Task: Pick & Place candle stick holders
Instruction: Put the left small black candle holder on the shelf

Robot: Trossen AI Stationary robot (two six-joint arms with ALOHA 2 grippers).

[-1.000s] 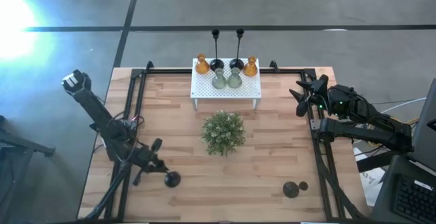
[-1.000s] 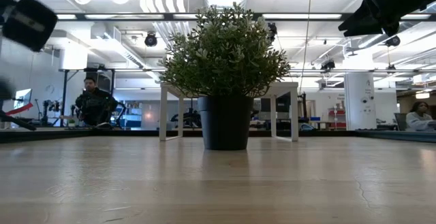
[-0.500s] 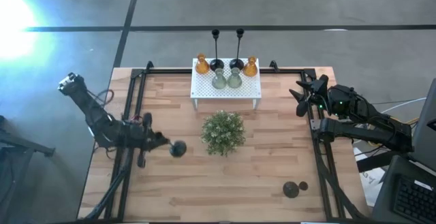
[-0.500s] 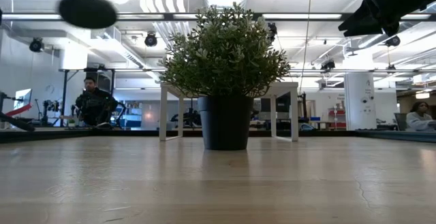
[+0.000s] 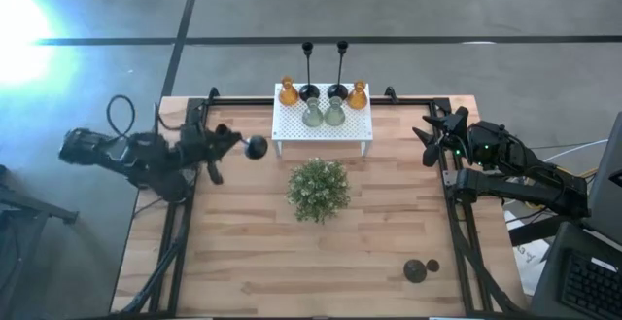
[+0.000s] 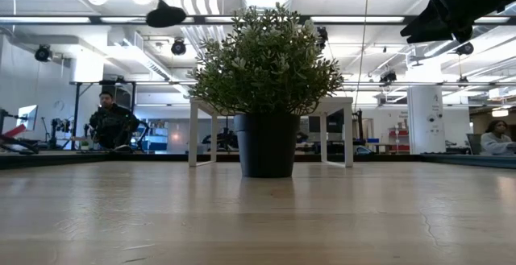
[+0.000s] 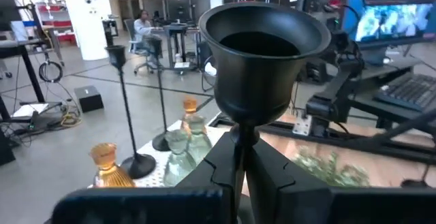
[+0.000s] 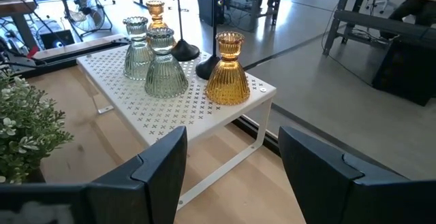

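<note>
My left gripper (image 5: 231, 142) is shut on a tall black candle stick holder (image 5: 256, 147), high above the table just left of the white perforated stand (image 5: 323, 125). The held holder also shows in the low view (image 6: 165, 14). On the stand are two amber holders (image 5: 288, 93), two greenish glass holders (image 5: 313, 115) and two tall black ones (image 5: 308, 67). Another tall black holder (image 5: 416, 270) is on the table at the near right. My right gripper (image 5: 429, 131) is open and empty over the table's right edge. My left gripper pinches the holder's thin stem (image 7: 240, 137) between its two fingers, just behind the wide flared end (image 7: 262, 40). The fingers come about level from the table's left. The flared end sticks out past the fingertips toward the stand, and the holder is lifted clear.
A bushy green plant in a dark pot (image 5: 319, 189) stands mid-table, in front of the stand. Black rails (image 5: 185, 213) run along the table's left and right sides. People sit in the room beyond the table (image 6: 111, 122).
My left gripper has carried the tall black holder up from the table's near left, toward the far edge and the white stand. The arm has swung round with it and the holder stays in the hold, clear of the table.
</note>
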